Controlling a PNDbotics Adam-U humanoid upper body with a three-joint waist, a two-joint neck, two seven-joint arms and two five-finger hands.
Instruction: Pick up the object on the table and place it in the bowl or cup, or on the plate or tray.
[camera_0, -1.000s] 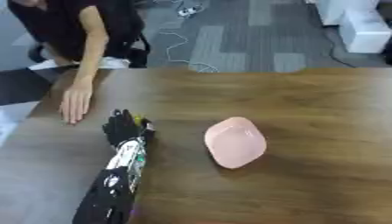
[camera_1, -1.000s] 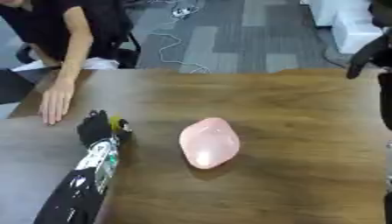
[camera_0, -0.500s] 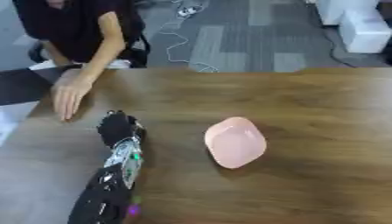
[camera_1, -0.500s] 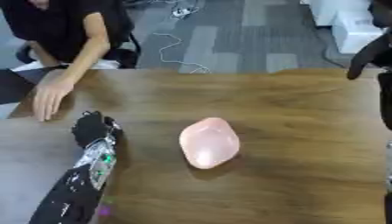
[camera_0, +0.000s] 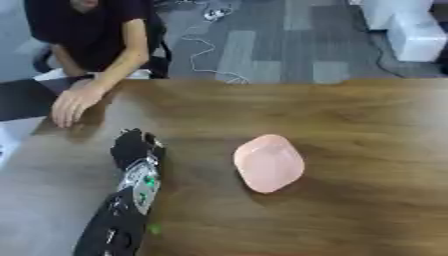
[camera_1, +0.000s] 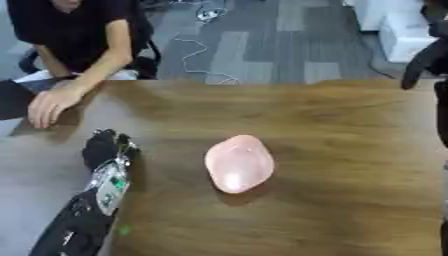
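A pink, shallow dish (camera_0: 269, 162) of a rounded, slightly pointed shape lies near the middle of the brown wooden tabletop (camera_0: 367, 130), with nothing in it that can be made out. To its left, well apart from it, the robot's left hand (camera_0: 133, 146) rests low over the wood at the end of a black forearm that comes up from the lower left corner; its fingers look bunched together, but whether they are curled or straight I cannot tell. At the right edge of the right eye view a dark curved shape (camera_1: 426, 55) hangs above the tabletop's far right side, too unclear to name. A person's bare hand (camera_0: 73, 103) lies flat at the far left edge of the tabletop.
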